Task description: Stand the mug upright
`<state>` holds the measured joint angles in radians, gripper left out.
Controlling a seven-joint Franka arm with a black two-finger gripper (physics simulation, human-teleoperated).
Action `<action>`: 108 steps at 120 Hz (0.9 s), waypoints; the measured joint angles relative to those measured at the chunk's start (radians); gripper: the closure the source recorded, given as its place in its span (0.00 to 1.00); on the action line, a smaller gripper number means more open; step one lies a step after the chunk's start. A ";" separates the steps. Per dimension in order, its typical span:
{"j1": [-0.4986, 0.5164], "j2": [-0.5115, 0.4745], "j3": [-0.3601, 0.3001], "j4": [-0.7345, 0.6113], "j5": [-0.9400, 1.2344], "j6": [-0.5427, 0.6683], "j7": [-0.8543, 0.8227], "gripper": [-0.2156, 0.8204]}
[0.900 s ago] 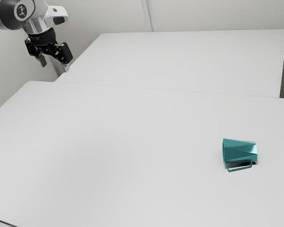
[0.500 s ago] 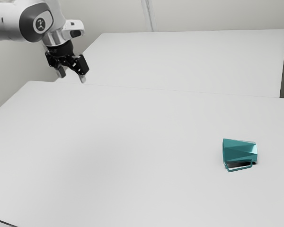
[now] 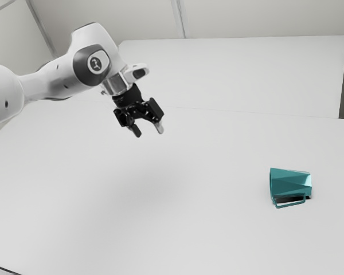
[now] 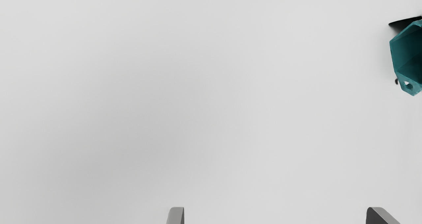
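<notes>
My gripper (image 3: 149,131) hangs above the white table in the exterior view, at the upper left of centre, well apart from the mug. A teal faceted mug (image 3: 289,182) lies on its side toward the exterior view's right, its mouth facing the exterior view's left and its handle on the near side. From the wrist, the mug (image 4: 404,54) is cut by the picture's edge, and its dark hollow inside faces my hand. The fingertips of my gripper (image 4: 275,214) stand wide apart with nothing between them.
The white tabletop (image 3: 160,206) carries the mug. Beyond it stands another white surface (image 3: 246,71), with a pale wall (image 3: 264,17) behind. A thin dark line (image 3: 3,268) runs across the exterior view's lower left corner.
My arm has swung toward the exterior view's right and lower in that picture, bringing the gripper closer to the mug. The mug lies where it was.
</notes>
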<state>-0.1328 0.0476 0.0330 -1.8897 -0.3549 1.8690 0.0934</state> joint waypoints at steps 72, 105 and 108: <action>-0.138 0.222 -0.061 -0.001 -0.322 0.197 -0.228 0.21; -0.191 0.317 -0.062 0.033 -0.550 0.278 -0.276 0.21; -0.196 0.326 -0.062 0.038 -0.564 0.282 -0.279 0.21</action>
<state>-0.3287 0.3739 -0.0290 -1.8512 -0.9191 2.1512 -0.1857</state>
